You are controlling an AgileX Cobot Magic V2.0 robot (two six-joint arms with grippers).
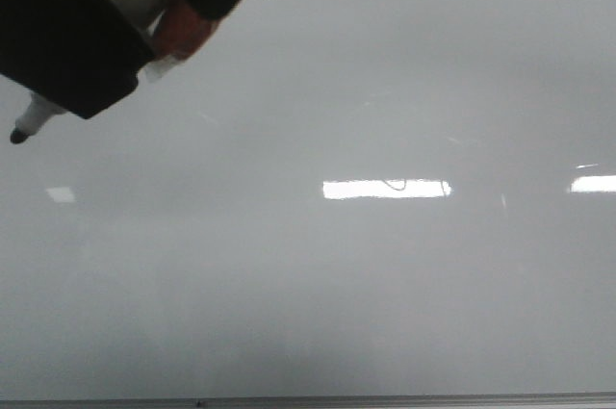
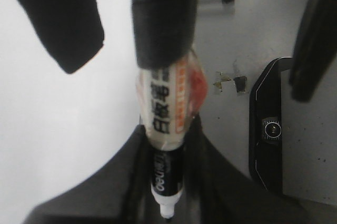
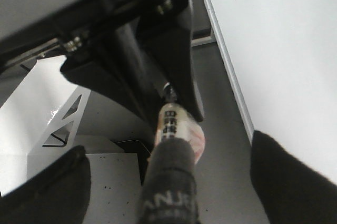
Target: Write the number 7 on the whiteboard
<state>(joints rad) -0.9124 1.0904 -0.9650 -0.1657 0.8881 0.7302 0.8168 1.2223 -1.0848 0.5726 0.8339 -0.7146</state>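
Observation:
The whiteboard fills the front view, glossy grey-white with bright glare patches; it also shows in the left wrist view and the right wrist view. No drawn number 7 shows; only a tiny dark squiggle sits on one glare patch. A black-and-white marker with a black-wrapped rear end lies between both grippers. My left gripper is shut on its front part, and the nib sticks out beyond it, off the board's left part. My right gripper is wide open around the wrapped rear end.
The board's thin grey frame runs along the bottom and beside it in the right wrist view. A black device with a round lens lies below on the grey floor. A white metal bracket stands beside it.

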